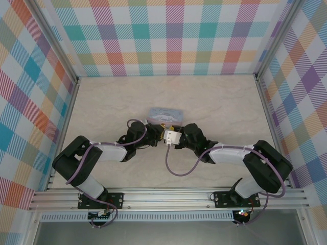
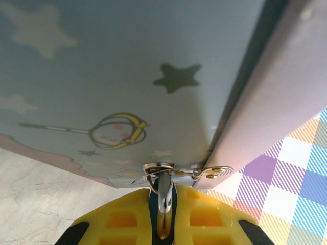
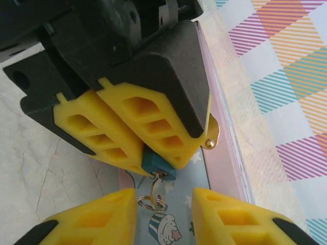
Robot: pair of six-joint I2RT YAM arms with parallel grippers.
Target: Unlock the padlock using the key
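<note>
Cream marbled table [image 1: 127,97], plaid walls [image 1: 173,35]; left gripper [image 3: 145,152] pinches padlock [image 3: 161,167].

padlock [image 3: 156,165] mostly hidden inside left jaws, tin [image 2: 102,66] cropped by frame edges

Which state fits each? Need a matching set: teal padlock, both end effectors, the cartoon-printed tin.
Things:
1 small teal padlock
2 left end effector
3 right end effector
4 pastel-blue cartoon-printed rectangular tin

States:
A jaws apart, either side of a small metal ring
B lying on the beige marble-look table
C shut on the padlock
D pinched between yellow fingers

Pairs: 1-D, 2-C, 3-A, 4-B
</note>
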